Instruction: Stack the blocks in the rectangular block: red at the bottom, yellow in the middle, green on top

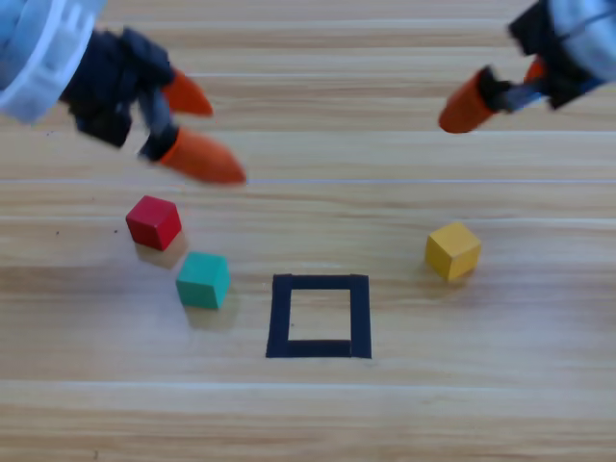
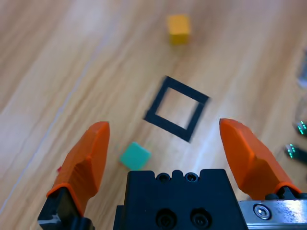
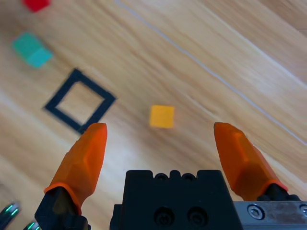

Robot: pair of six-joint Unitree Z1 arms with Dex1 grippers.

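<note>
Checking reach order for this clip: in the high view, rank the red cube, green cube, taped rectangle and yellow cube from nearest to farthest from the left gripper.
From the left gripper:
1. Red cube, just below it.
2. Green cube, lower, beside the red.
3. Taped rectangle, centre bottom.
4. Yellow cube, far right.

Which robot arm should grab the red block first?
Probably the left. The left gripper hangs open just above the red block, while the right gripper, also open, is far across the table, nearer the yellow block. The black tape rectangle holds nothing yet.
</note>
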